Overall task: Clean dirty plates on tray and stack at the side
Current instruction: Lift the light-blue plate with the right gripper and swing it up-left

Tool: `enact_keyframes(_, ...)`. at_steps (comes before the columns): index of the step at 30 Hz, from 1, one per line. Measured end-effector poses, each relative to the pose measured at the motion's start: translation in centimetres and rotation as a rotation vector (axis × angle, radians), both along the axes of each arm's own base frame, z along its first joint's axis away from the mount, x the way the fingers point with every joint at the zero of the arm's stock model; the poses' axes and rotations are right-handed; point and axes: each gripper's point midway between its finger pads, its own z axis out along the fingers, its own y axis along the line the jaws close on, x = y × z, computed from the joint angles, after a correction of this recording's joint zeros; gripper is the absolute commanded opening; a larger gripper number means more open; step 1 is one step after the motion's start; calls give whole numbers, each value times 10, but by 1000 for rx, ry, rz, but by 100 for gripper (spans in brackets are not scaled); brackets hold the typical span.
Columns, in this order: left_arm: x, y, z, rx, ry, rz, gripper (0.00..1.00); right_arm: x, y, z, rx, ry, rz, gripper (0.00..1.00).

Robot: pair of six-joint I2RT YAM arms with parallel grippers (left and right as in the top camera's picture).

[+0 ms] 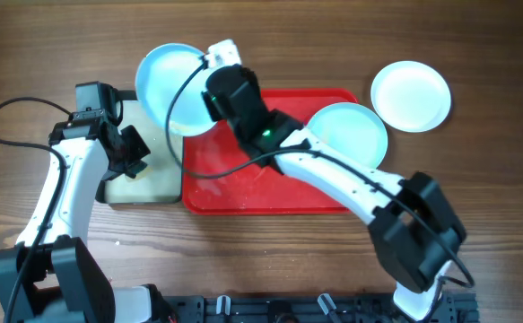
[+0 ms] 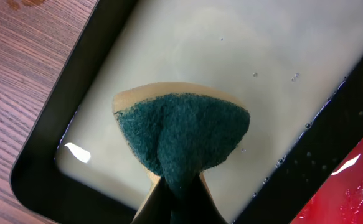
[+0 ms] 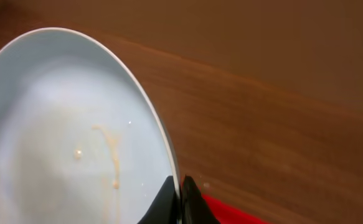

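My right gripper [image 1: 207,91] [image 3: 181,200] is shut on the rim of a pale blue plate [image 1: 171,82] [image 3: 63,130]. It holds the plate tilted above the tray's back left corner, and a beige smear [image 3: 111,155] runs down its inside. A second pale blue plate [image 1: 351,130] lies on the red tray [image 1: 243,190] at its right end. The white plate [image 1: 411,94] rests on the table to the right of the tray. My left gripper [image 1: 137,161] [image 2: 178,202] is shut on a green-faced sponge [image 2: 181,130] over the small black-rimmed tray [image 1: 158,190].
The black-rimmed tray [image 2: 47,130] holds milky liquid and sits against the red tray's left edge [image 2: 355,196]. Wet streaks show on the red tray's floor. Bare wooden table [image 1: 476,179] lies all round, and cables loop from both arms.
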Motion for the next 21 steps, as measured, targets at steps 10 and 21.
enact_keyframes(10, 0, 0, 0, 0, 0, 0, 4, 9, 34, 37, -158, -330, 134, 4)
enact_keyframes(21, 0, 0, 0, 0, 0, 0, 4, -14, 68, 87, -311, -626, 239, 5)
